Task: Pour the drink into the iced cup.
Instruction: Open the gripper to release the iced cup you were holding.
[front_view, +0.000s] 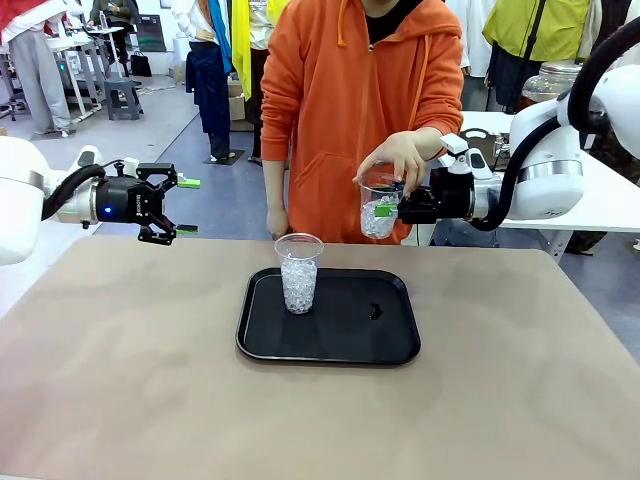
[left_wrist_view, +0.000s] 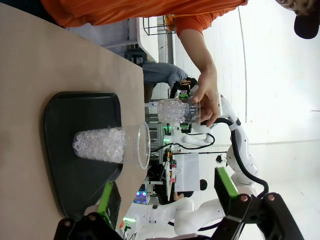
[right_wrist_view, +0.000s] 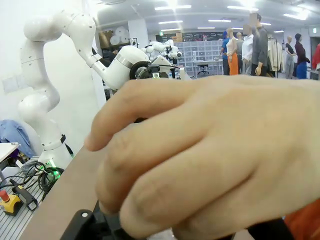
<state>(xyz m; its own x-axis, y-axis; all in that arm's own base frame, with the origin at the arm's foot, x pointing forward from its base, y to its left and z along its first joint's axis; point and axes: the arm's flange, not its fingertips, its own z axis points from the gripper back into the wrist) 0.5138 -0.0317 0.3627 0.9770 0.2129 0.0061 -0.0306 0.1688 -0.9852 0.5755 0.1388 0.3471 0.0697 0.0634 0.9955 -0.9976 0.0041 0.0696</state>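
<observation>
The tan table (front_view: 120, 380) carries a black tray (front_view: 330, 345) at its middle, and a person in an orange hoodie (front_view: 340, 100) stands at the far side behind that tray. The white left arm (front_view: 20, 195) hangs off the tray's left, high over the table's far left corner. The white right arm (front_view: 550, 170) reaches in from beyond the tray's far right corner. A glass jar (front_view: 553, 85) stands far behind the tray to the right, on a white surface; its contents cannot be told. Pale print on the left gripper's black body is too small to read. The iced cup (front_view: 299, 275), clear plastic with ice in its lower part, stands upright on the tray's left half near the far rim, long axis vertical, mouth up. The held cup (front_view: 378, 218), also clear and part-filled with ice, hangs in the air past the tray's far right edge, roughly upright with its mouth up. The person's hand (front_view: 395, 158) grips it from above around the rim. The right gripper (front_view: 385, 208) is closed on the held cup's side, a green pad against the wall. In the left wrist view its fingers sit on either side of that cup (left_wrist_view: 175, 111). The left gripper (front_view: 185, 207) has its jaws spread wide, holds nothing and points toward the tray. A small dark thing (front_view: 374, 312), too small to identify, lies on the tray's right half.
</observation>
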